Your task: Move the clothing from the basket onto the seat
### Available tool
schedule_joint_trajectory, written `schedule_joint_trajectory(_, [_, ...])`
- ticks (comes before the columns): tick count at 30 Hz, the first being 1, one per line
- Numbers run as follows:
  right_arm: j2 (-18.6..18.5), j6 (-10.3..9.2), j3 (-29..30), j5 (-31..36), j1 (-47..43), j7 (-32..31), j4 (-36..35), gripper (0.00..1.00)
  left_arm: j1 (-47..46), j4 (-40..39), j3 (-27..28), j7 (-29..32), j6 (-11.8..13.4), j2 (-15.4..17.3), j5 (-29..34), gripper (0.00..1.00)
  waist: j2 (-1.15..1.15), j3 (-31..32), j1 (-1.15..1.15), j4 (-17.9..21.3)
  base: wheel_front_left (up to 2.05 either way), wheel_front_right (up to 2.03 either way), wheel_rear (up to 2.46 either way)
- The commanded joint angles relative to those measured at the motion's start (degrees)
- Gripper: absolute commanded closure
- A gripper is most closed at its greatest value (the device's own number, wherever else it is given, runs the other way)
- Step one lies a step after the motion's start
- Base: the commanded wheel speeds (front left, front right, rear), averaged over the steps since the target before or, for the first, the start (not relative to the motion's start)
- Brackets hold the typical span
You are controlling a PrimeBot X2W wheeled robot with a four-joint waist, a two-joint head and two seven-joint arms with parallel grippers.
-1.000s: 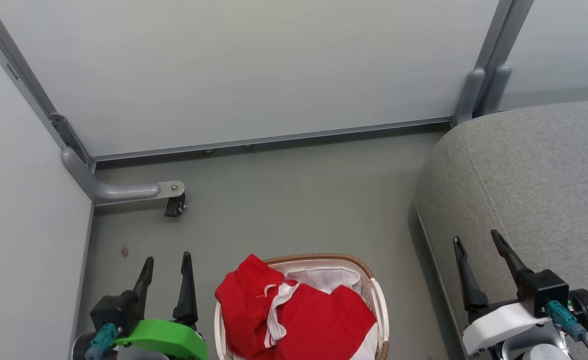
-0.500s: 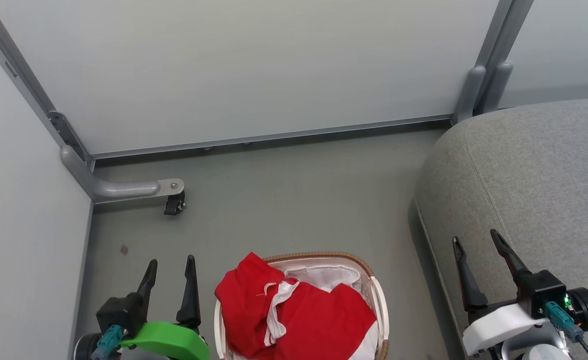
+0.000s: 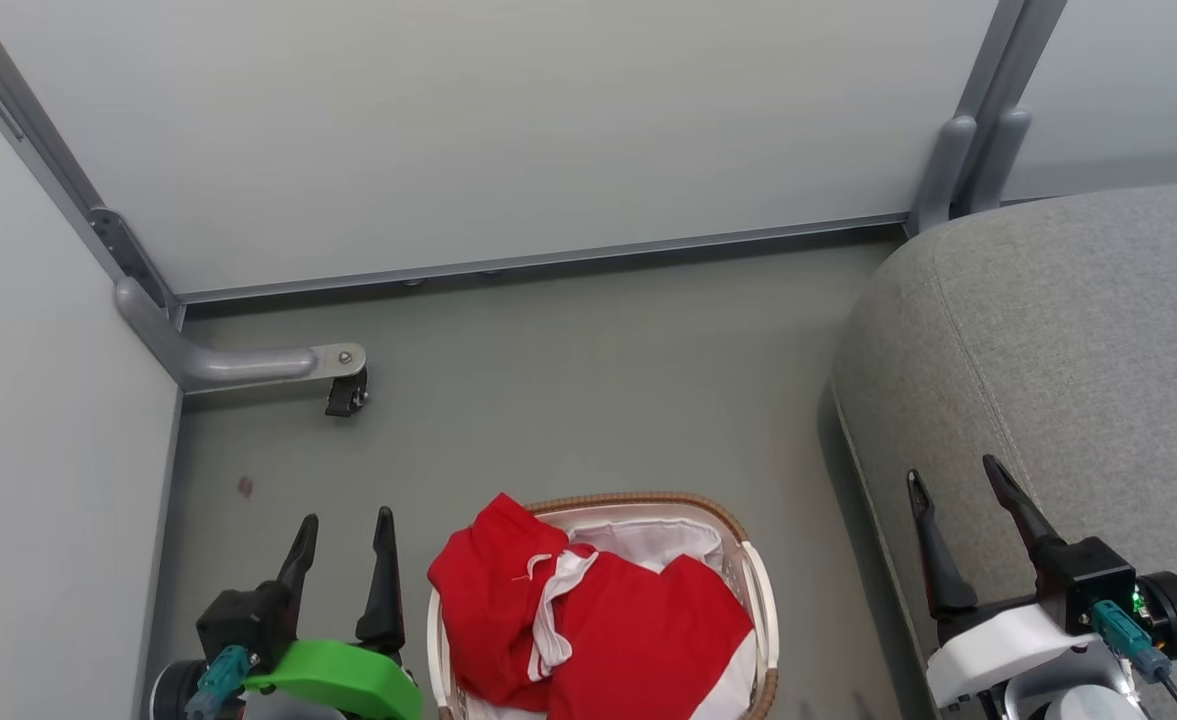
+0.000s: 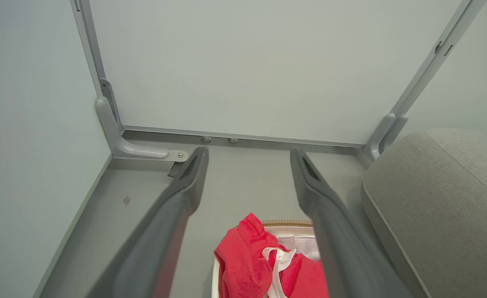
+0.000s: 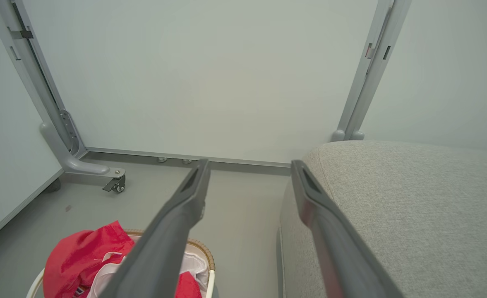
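Red clothing [image 3: 608, 640] with white trim is heaped in the white, brown-rimmed basket [image 3: 766, 620] at the bottom centre of the head view. The light grey seat [image 3: 1078, 340] is seen at the right, apart from it.

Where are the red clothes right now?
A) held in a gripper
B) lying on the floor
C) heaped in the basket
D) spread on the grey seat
C: the clothes lie heaped in the basket, while the left gripper and the right gripper stand open, apart from them.
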State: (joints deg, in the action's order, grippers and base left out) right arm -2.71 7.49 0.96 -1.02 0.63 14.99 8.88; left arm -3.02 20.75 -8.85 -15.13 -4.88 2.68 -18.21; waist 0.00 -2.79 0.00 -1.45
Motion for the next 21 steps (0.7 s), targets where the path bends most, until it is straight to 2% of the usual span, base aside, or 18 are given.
schedule_joint_trajectory(1, [-0.32, 0.0, 0.13, -0.11, 0.57, 0.3, -0.33, 0.0, -1.13, 0.04, -0.2, -0.04, -0.2, 0.37, 0.71, 0.0, 0.0, -0.97, 0.0, 0.05, 0.0, 0.0, 0.0])
schedule_joint_trajectory(10, [-0.3, 0.0, -0.23, 0.14, 4.51, 0.3, -1.31, 0.0, -6.5, 4.17, -2.86, -0.01, -0.95, 0.37, 3.95, 0.0, 0.0, -8.94, 0.0, 1.01, 0.0, 0.0, 0.0])
schedule_joint_trajectory(21, [-0.29, 0.0, -0.49, -0.21, 12.79, 0.29, -2.8, 0.0, -20.15, 17.95, -9.85, -0.01, -2.15, 0.35, 7.23, 0.0, 0.0, -24.97, 0.0, 4.08, 0.0, 0.0, 0.0])
